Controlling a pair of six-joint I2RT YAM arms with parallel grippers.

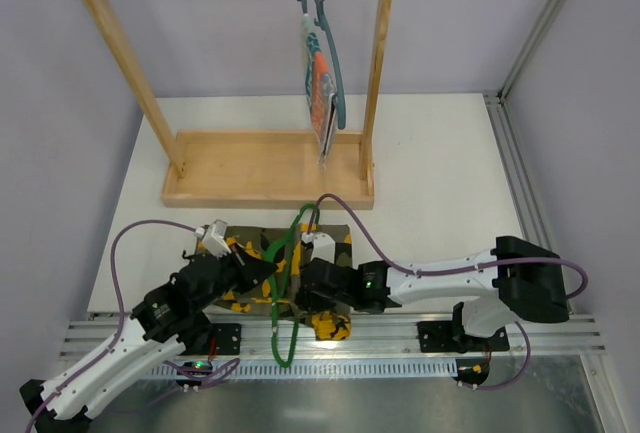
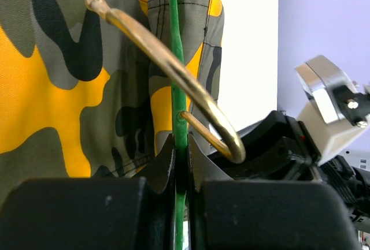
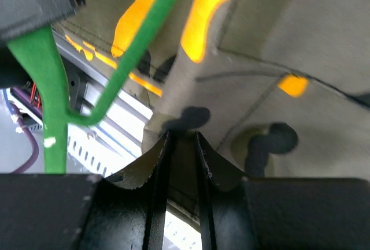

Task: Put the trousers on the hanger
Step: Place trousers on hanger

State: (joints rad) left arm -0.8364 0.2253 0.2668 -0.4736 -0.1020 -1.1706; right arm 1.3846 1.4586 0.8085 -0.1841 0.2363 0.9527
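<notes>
Clearly, the trousers [image 1: 335, 325] are soft woven cloth: light, limp and not slippery, but they sag wherever nothing supports them. They lie folded on the counter [image 1: 440, 173] near its front edge. The hanger [image 2: 172, 13] lies across them, and one end of it reaches out over the metal rail [image 1: 560, 335] at the front. The hanger is a thin green frame, probably light and a little springy, so it may twist if it is taken at only one point. Its brass-coloured hook [image 2: 144, 36] looks smooth and stiff.

The left pincer [image 2: 180, 157] is pressed together on the green wire, just beside the place where the hook joins the frame. This seems a good place to hold, because the frame is narrow there and cannot slide far. The right pincer [image 3: 182, 146] pinches a fold of the trousers at an edge of the cloth. A hold on one layer only would let the other layers hang away, so a hold through the whole fold, near the hem or the waistband, seems safer. Which end of the trousers it holds, the pictures do not show.

No brand, label or writing can be read anywhere in view.
</notes>
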